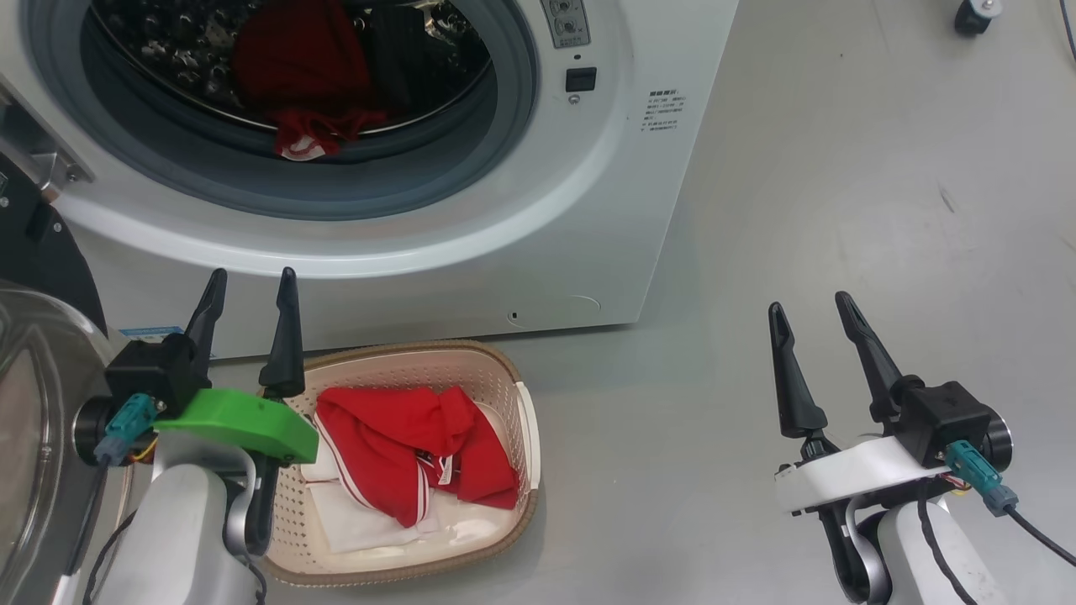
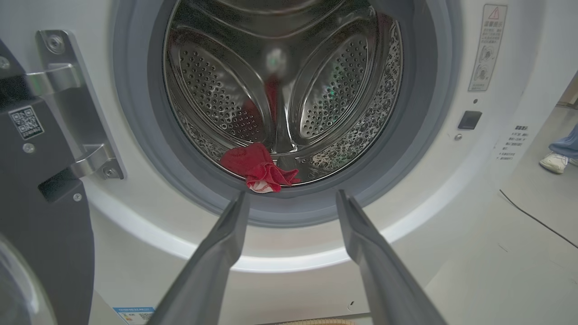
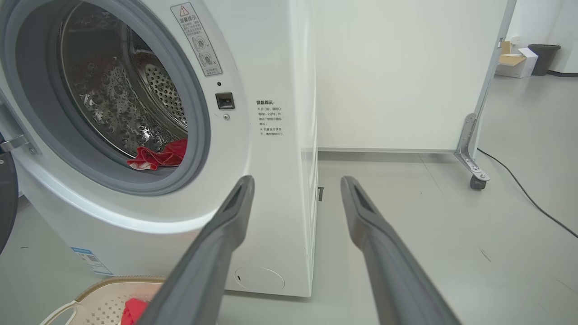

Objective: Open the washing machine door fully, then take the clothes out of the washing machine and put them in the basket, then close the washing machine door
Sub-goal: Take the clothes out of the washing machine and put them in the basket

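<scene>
The washing machine (image 1: 546, 218) stands with its door (image 1: 34, 437) swung wide open at my far left, glass bowl facing me. One piece of the red clothes (image 1: 307, 126) lies at the drum's front lip, also in the left wrist view (image 2: 259, 169) and the right wrist view (image 3: 156, 158). More red clothes (image 1: 412, 449) with white stripe trim lie in the cream basket (image 1: 525, 403) on the floor before the machine. My left gripper (image 1: 250, 290) is open above the basket's left rim. My right gripper (image 1: 811, 307) is open over bare floor to the right, holding nothing.
Grey floor (image 1: 841, 210) spreads to the right of the machine. A white partition on castors (image 3: 472, 174) stands behind, with a black cable (image 3: 524, 194) on the floor. A person's shoe (image 2: 557, 162) shows at the far right of the left wrist view.
</scene>
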Robot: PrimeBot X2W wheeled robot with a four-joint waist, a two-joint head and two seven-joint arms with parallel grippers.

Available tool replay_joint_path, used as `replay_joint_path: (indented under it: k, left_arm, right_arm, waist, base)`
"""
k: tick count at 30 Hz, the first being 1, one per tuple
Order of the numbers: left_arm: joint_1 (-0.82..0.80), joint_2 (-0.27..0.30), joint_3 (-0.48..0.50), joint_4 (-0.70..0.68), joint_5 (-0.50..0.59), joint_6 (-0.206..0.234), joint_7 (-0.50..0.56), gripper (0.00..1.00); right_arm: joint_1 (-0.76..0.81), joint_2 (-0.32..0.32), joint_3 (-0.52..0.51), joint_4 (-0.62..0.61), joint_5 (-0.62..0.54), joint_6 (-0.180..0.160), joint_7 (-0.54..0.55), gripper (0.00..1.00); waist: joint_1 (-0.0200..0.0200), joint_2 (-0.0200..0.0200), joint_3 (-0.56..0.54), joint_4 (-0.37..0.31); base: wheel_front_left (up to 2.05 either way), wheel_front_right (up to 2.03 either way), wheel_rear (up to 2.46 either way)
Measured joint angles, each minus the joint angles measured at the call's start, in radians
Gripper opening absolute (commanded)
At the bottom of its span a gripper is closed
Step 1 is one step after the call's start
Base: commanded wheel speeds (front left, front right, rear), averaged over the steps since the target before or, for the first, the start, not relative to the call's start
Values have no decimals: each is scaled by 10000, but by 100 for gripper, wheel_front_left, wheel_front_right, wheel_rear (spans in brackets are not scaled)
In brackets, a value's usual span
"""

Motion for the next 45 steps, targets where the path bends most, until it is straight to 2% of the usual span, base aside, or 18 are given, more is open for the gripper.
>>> replay_joint_path:
  k: [12,22,35,45]
  left_arm:
    - [1745,-2,384,-1204,219,343,0,100]
    - [2882,-33,230,-1647,435,433,2,100]
    - [3920,-63,82,-1979,497,579,2,100]
    - [4126,-67,36,-2242,527,652,2,100]
  right_arm:
    - [600,6,-113,-255,-69,-90,0,100]
    - [1311,12,-123,-303,-69,-117,0,100]
    - [1908,29,-25,-303,-42,-192,0,100]
    - [1944,35,35,-307,23,-192,0,100]
  waist:
    - [0,0,-700,76]
    - [0,0,-1233,-6]
    - [0,0,-1914,79]
    - [0,0,-2053,99]
  base:
    - [0,0,0]
    - [0,0,0]
    - [0,0,0]
    - [0,0,0]
